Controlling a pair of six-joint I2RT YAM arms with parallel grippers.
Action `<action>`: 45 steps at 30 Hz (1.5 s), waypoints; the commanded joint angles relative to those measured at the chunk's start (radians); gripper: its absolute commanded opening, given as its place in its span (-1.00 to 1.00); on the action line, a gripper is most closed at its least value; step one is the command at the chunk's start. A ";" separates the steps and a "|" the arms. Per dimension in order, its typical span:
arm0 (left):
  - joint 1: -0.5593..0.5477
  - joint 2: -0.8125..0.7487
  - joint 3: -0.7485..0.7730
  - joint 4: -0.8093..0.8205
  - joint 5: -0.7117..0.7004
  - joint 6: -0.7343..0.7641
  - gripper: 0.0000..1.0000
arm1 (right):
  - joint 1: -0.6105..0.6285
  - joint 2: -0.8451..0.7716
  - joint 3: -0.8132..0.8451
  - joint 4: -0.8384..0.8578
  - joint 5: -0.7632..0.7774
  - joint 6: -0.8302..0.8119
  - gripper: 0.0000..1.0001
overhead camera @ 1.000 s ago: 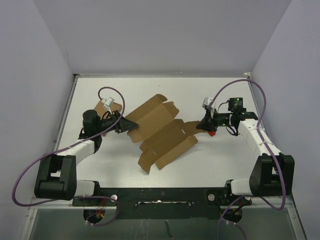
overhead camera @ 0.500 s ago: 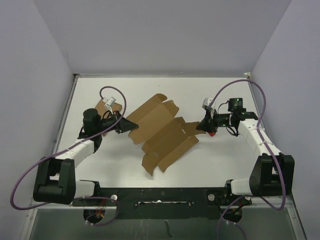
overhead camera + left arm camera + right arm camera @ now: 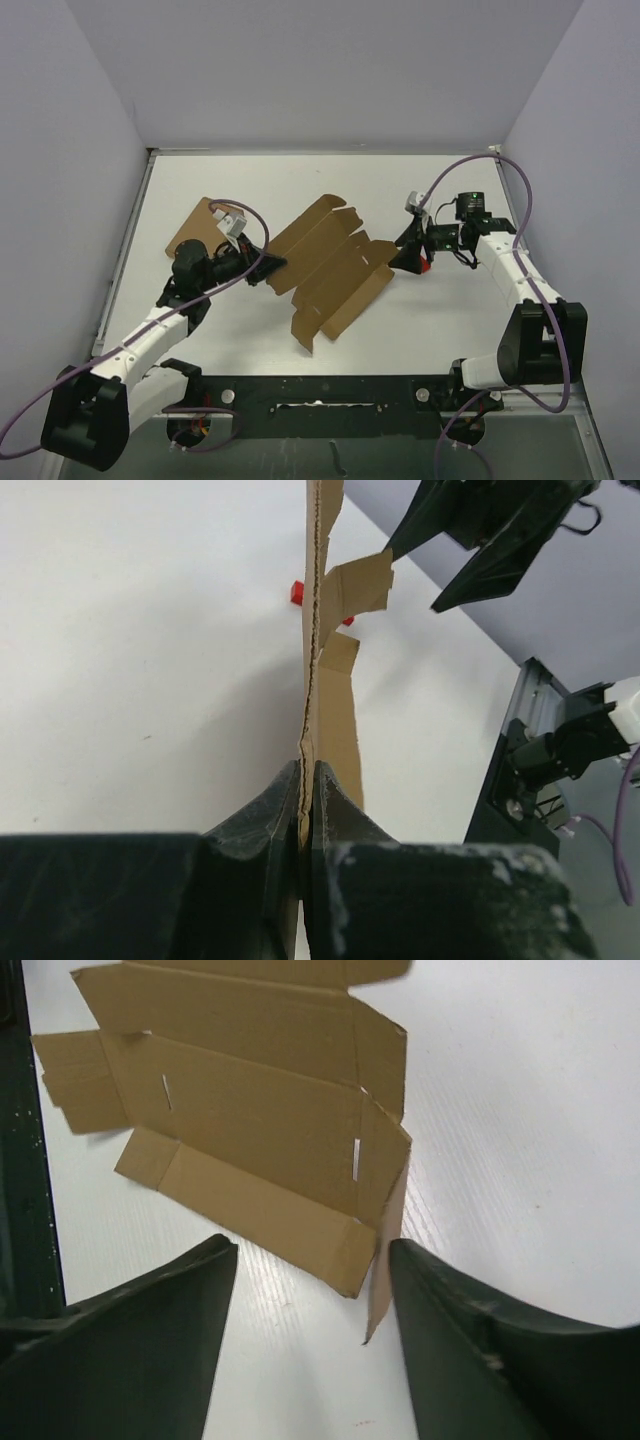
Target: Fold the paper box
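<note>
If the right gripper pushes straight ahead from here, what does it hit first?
Probably the paper box: its upturned end flap stands just ahead, between the fingers of the open right gripper.

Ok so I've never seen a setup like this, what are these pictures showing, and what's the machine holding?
It is a robot: a left arm and a right arm bolted to a white table, each ending in a two-finger pincer. One picture looks down from above; the other two come from wrist cameras. On the table are an unfolded brown cardboard sheet with flaps and slits, a smaller brown cardboard rectangle and a small red block. The left pincer is shut on the sheet's edge; the right pincer stands open at its other end, gripping nothing.
</note>
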 commanded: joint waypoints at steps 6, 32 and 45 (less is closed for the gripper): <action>-0.020 0.019 -0.025 0.076 -0.044 0.101 -1.00 | -0.083 -0.111 0.040 -0.030 -0.154 -0.017 0.34; -0.020 -0.107 -0.040 0.287 0.178 0.048 -1.00 | -0.113 -0.030 0.280 0.063 -0.139 0.264 -0.56; -0.020 -0.134 -0.035 0.331 0.227 0.027 -1.00 | 0.006 -0.107 0.139 0.025 -0.117 0.062 -0.54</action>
